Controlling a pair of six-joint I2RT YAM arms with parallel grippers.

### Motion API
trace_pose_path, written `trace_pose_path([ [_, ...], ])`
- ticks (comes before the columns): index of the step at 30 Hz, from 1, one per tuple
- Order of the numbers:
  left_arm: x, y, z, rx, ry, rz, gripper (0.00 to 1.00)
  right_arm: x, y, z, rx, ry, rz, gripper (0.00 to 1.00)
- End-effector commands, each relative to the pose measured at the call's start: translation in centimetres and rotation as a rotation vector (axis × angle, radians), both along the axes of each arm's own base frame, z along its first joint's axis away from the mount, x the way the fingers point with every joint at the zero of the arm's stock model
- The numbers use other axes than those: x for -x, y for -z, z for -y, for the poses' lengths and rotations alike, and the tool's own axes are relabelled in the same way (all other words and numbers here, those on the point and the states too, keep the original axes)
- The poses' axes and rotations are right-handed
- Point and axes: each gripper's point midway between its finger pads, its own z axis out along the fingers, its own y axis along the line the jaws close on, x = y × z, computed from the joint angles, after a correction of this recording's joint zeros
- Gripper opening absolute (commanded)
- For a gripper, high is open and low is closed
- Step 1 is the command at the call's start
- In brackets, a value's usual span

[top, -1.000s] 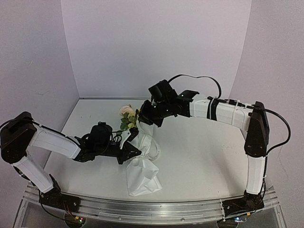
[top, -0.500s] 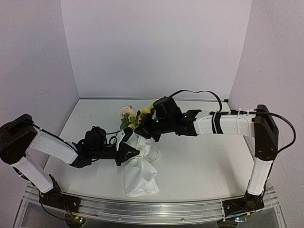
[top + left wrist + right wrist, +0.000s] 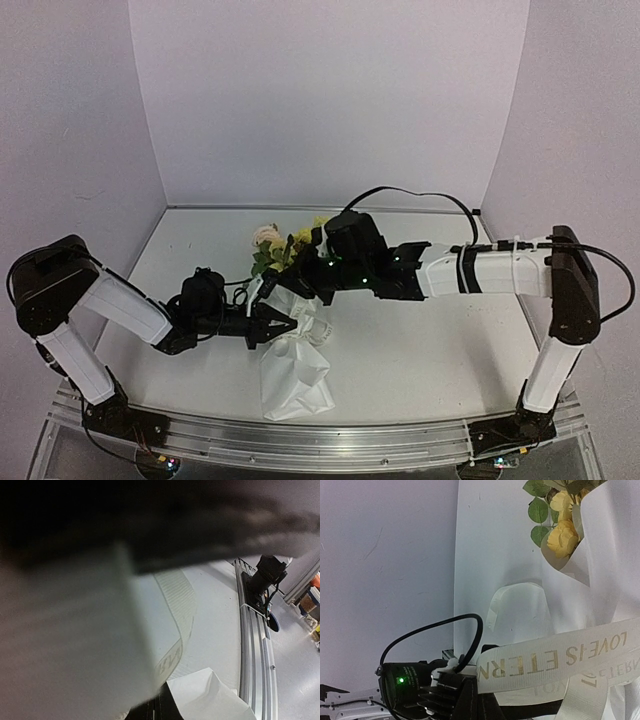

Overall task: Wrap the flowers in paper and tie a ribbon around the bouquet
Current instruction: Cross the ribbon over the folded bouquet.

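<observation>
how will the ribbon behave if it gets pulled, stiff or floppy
Likely floppy: the ribbon bends and twists across the right wrist view, and a loose end curls up on the table. Probably very light and thin, since it holds that curl by itself. It may slide on the smooth paper rather than grip it.

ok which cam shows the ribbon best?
Right wrist: the ribbon runs across the frame, sharp enough to read its print, with the bouquet behind it. Left wrist shows only a blurred, curved stretch of it. In the top view I can't pick it out against the white paper.
</observation>
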Motion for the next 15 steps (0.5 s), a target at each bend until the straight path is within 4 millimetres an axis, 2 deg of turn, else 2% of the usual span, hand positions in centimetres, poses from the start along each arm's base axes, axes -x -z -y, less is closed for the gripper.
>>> trace_pose_path([
  [1,0.1,-1.0,0.3,0.060,0.019,-0.026,0.00,1.5,-2.2,-0.3,-0.020,-0.049,0.093,0.00],
  [7,0.2,-0.5,0.2,0.046,0.022,-0.063,0.00,3.6,-0.3,0.5,0.199,-0.129,0.210,0.00],
  [15,-0.1,0.4,-0.2,0.041,0.011,-0.117,0.00,6.1,0.8,1.6,0.446,-0.185,0.476,0.00],
])
